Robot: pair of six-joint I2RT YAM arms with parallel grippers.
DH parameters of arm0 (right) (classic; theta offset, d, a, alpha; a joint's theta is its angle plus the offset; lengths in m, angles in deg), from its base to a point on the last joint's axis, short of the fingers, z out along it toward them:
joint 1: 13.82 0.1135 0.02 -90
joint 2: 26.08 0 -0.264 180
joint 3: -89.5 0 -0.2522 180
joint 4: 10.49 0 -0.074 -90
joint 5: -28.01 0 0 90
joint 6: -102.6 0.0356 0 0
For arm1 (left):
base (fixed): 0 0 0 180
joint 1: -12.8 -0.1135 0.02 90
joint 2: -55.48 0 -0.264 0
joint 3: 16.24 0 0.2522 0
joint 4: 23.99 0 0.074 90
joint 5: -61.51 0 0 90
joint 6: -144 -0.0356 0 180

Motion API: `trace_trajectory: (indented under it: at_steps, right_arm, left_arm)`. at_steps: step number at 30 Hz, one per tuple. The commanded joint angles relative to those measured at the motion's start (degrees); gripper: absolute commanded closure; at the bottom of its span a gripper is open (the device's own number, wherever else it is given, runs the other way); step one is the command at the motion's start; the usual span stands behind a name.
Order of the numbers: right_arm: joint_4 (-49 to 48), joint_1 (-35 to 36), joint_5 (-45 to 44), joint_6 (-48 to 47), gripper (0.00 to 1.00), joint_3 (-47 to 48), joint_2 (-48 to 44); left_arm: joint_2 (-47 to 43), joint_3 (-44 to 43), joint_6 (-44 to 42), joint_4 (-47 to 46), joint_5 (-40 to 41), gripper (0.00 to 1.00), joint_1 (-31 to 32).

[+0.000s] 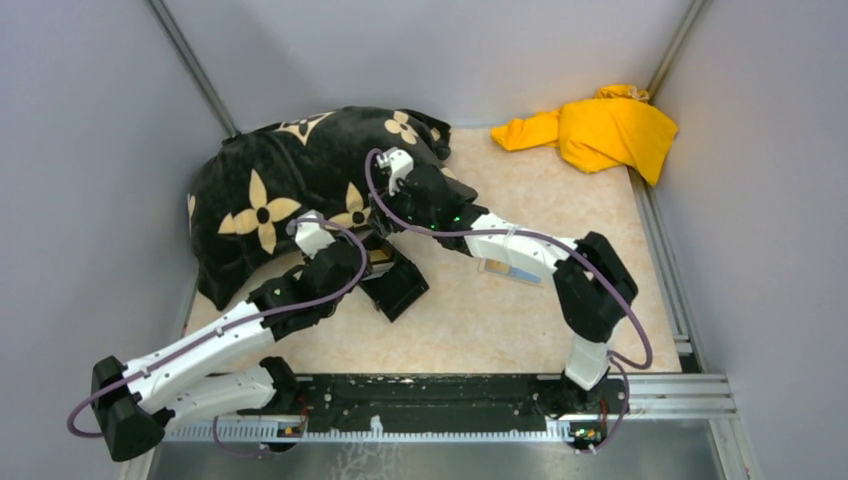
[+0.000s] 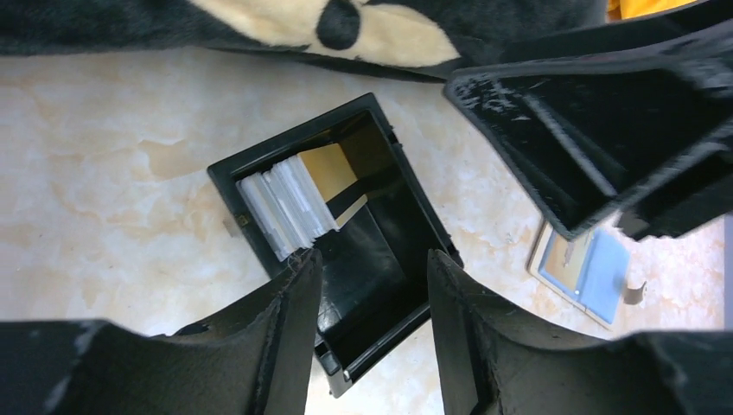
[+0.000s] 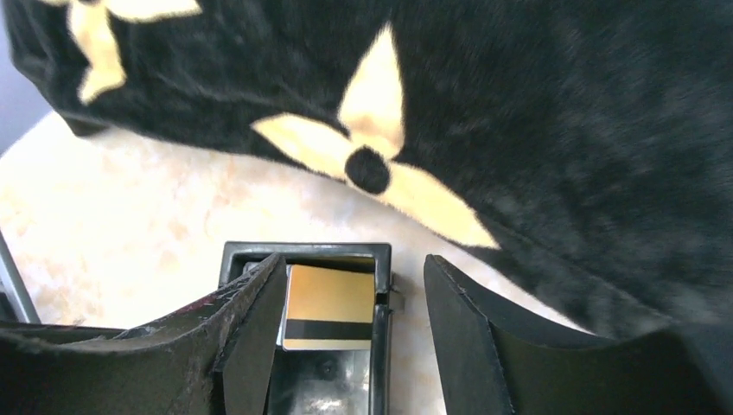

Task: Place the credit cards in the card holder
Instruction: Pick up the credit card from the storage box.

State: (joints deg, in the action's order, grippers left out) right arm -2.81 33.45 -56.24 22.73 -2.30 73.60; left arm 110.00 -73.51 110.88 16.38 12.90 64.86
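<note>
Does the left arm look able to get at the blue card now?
Probably not cleanly: the blue card lies uncovered beside the black case, but the right arm hangs just over it, crowding the left pincer.

Both arms reach forward, bent at the elbow. The left gripper [image 2: 372, 264] slants forward, jaws apart. Just ahead of it the right gripper [image 3: 354, 264] hangs, jaws apart too.

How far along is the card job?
Done: the gold card sits inside the open black card case.
In hand: nothing. The right gripper is open above that card, and the left gripper is open over the case's near end.
Left: the light blue card lies flat outside the case, to its right, and has yet to go in.
</note>
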Motion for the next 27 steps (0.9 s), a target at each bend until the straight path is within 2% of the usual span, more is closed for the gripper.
trace_trajectory:
  at_steps: [1, 11, 27]
  right_arm:
    - [9.0, 2.1, 0.2, -2.2, 0.4, 7.0, 5.2]
    - [20.3, 5.1, 0.1, -3.5, 0.41, 16.7, 13.9]
    - [23.7, 5.9, 2.3, -2.0, 0.49, 18.8, 17.8]
  left_arm:
    - [-3.1, 2.3, 6.9, 3.9, 3.1, 0.46, 0.3]
    - [-7.6, 4.6, 10.3, 6.1, 5.5, 0.45, 0.3]
    - [-7.0, 5.0, 9.6, 4.9, 6.6, 0.45, 0.3]
